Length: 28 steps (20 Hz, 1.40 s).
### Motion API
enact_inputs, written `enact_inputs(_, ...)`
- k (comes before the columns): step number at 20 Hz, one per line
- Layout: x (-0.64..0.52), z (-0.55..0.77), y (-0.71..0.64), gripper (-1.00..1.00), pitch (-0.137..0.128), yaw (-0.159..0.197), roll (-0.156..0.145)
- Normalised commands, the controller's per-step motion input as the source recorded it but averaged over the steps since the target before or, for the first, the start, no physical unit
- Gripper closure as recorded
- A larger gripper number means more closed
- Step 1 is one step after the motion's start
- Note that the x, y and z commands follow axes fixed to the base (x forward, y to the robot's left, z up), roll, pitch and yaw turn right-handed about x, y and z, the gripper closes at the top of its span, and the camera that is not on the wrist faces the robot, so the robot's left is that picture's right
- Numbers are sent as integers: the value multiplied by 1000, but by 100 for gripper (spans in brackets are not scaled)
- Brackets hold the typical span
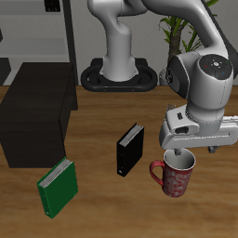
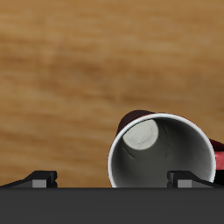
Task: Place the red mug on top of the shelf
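Observation:
The red mug [image 1: 175,175] stands upright on the wooden table near the front edge, its handle toward the black book. In the wrist view the mug [image 2: 162,150] shows from above with its light grey inside. My gripper [image 1: 178,149] hangs just above the mug's rim, open and empty. In the wrist view my gripper [image 2: 114,178] has its fingertips [image 2: 40,178] spread wide, and one finger sits over the rim. The shelf [image 1: 37,113], a large matte black cabinet with a flat top, stands apart from the mug at the table's other side.
A black book [image 1: 130,149] stands upright between the mug and the shelf. A green book [image 1: 58,188] stands near the front edge before the shelf. A pale grey open-frame rack [image 1: 37,28] is behind the shelf. A plant [image 1: 178,33] stands at the back.

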Motion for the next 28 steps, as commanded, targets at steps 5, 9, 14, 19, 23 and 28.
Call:
enact_inputs(5, 16, -300, 36, -100, 7, 1, -11)
enact_inputs(9, 22, -391, 133, -100, 50, 13, 46)
enact_inputs(14, 2, -231, 80, 100, 29, 2, 45)
enact_inputs(19, 50, 104, -127, 100, -28, -8, 12)
enact_inputs(23, -7, 247, -212, 100, -33, -29, -18)
enact_inputs(28, -57, 340, -201, 100, -55, 10, -5)
